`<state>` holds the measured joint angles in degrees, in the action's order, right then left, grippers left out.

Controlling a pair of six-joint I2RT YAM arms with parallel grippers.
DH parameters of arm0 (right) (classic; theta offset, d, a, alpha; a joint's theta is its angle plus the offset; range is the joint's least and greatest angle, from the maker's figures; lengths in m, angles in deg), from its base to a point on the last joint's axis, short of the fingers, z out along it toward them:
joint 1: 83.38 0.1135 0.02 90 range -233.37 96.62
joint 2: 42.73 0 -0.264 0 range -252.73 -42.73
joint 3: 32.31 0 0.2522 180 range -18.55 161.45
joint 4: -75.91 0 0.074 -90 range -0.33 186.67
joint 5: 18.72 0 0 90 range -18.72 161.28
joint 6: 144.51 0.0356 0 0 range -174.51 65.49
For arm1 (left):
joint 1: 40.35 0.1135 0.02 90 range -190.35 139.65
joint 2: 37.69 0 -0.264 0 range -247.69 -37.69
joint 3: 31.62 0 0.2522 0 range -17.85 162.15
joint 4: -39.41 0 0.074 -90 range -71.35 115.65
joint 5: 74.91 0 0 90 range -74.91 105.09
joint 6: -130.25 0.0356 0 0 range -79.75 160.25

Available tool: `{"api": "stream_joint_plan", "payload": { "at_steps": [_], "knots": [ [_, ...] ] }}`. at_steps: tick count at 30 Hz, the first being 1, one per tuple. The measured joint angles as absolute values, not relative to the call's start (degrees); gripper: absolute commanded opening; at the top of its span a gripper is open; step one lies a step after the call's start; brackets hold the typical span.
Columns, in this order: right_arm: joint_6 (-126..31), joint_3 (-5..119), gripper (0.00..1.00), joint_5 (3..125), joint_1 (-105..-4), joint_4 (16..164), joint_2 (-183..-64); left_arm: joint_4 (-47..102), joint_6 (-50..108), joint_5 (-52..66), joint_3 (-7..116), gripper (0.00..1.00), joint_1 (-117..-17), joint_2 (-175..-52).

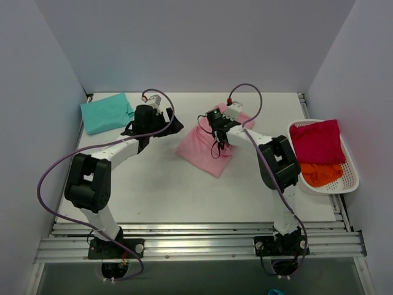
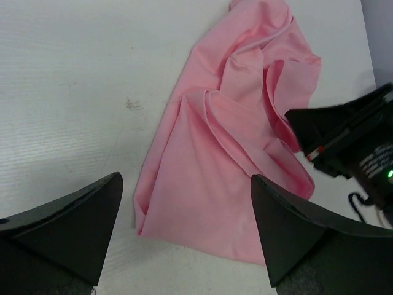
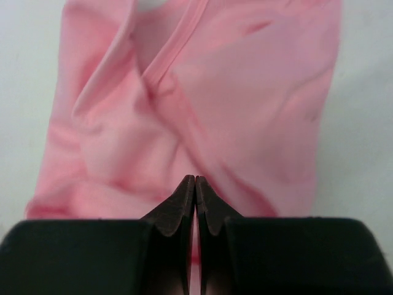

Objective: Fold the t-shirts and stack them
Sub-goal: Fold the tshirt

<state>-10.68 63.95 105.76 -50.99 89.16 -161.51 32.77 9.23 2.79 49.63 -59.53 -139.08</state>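
Note:
A light pink t-shirt [image 1: 206, 144] lies crumpled mid-table; it also shows in the left wrist view [image 2: 209, 178] and the right wrist view [image 3: 202, 104]. My right gripper [image 1: 216, 127] is shut [image 3: 194, 179] and empty above the pink cloth, and the cloth lies on the table. My left gripper [image 1: 174, 126] is open [image 2: 184, 184] and empty, hovering just left of the pink shirt. A teal t-shirt [image 1: 106, 112] lies folded at the far left. A crimson t-shirt [image 1: 317, 141] and an orange one [image 1: 320, 174] sit in the basket.
The white mesh basket [image 1: 351, 179] stands at the table's right edge. Grey walls close in the back and both sides. The right gripper's black body [image 2: 347, 138] shows at the right of the left wrist view.

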Motion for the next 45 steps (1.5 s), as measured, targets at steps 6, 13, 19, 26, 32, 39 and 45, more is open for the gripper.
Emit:
{"api": "stream_joint_plan", "payload": {
  "at_steps": [6,13,19,26,32,39,45],
  "knots": [
    [-12.7,70.5,0.0,105.0,-62.3,90.1,-163.2,32.8,9.2,2.6,48.4,0.94,-58.8,-136.2],
    [-14.0,71.2,0.54,104.3,-65.0,92.1,-160.4,32.9,9.2,3.4,47.7,0.94,-58.8,-134.3],
    [-11.3,49.3,0.86,104.5,-51.8,90.6,-138.6,34.6,7.9,6.6,39.7,0.94,-58.8,-132.3],
    [-2.2,27.8,0.86,104.5,-39.4,89.5,-120.8,38.8,4.9,6.7,33.6,0.94,-59.3,-135.4],
    [4.5,19.1,0.84,104.5,-33.2,88.4,-119.9,43.7,2.8,5.6,33.3,0.95,-61.1,-141.4],
    [6.8,18.6,0.79,103.7,-33.0,79.4,-131.9,47.0,1.7,4.9,33.8,0.95,-61.7,-143.4],
    [6.4,22.6,0.68,104.4,-33.2,72.9,-137.9,48.1,1.7,4.8,34.7,0.95,-61.7,-144.5]
  ]
}}
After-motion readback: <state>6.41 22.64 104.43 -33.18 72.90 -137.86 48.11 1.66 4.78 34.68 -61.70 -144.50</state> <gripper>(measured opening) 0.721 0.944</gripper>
